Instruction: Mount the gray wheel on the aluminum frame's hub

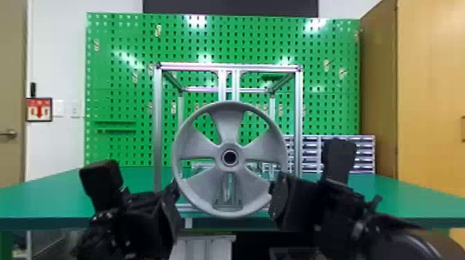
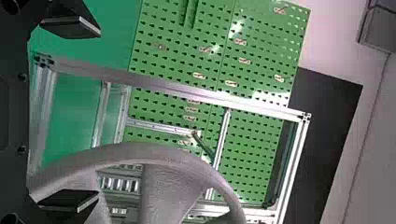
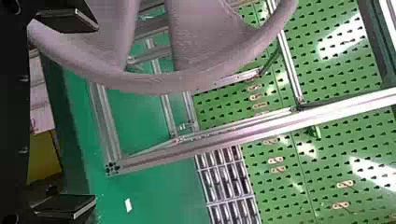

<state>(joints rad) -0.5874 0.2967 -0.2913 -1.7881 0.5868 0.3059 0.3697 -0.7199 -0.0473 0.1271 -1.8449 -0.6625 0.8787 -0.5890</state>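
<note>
The gray wheel [image 1: 228, 126] stands upright, face toward me, before the aluminum frame [image 1: 157, 138]. Its center bore looks dark; the hub is hidden, so I cannot tell whether the wheel sits on it. At the wheel's left side is my left gripper [image 1: 138, 178], at its right side my right gripper [image 1: 311, 169]. In the left wrist view, the left gripper [image 2: 88, 114] has widely parted fingers, the wheel's rim [image 2: 140, 153] passing beside one. Likewise the right gripper [image 3: 88, 113] is spread wide, with one finger by the rim [image 3: 154, 84].
The frame rests on the green table [image 1: 377, 193]. Behind rise a green pegboard [image 1: 121, 96] and, to the right, a rack of small drawers [image 1: 363, 152]. A wooden cabinet [image 1: 429, 86] stands at the far right. A small white piece [image 3: 128, 205] lies on the tabletop.
</note>
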